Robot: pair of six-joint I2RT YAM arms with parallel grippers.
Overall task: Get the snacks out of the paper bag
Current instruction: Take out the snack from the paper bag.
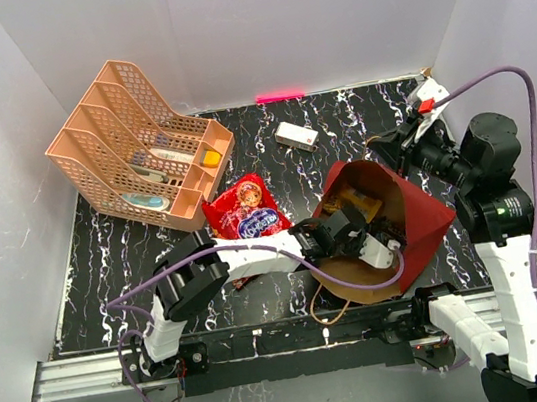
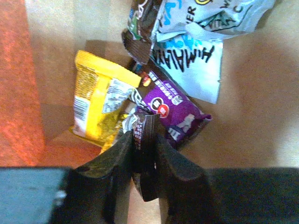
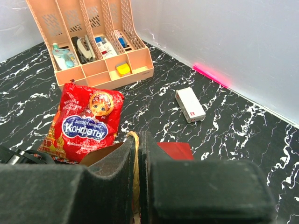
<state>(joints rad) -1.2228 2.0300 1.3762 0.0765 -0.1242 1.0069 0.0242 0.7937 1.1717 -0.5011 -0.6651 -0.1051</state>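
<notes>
1. the rack stands far left on the desk and plays no part in the job.
2. the candies lie flat on the desk, just left of the paper bag, so they are already out.
3. the paper bag lies on its side with its mouth facing left and near. the left arm reaches in through that mouth.
4. the left claw is deep inside, closing on the edge of a dark wrapper. i cannot tell whether this is its own packet or a flap of the purple one.
5. inside the bag, the yellow packet lies just left of the claw and the purple packet just right of it. the white-blue packet and a brown packet lie beyond.
6. the dark wrapper runs straight ahead, in line with the fingers, and the mouth is behind the wrist. the coming move looks like a straight pull back. the left arm is the nearer one.
7. the right claw is closed on the bag's handle cord, probably to keep the mouth open.
</notes>
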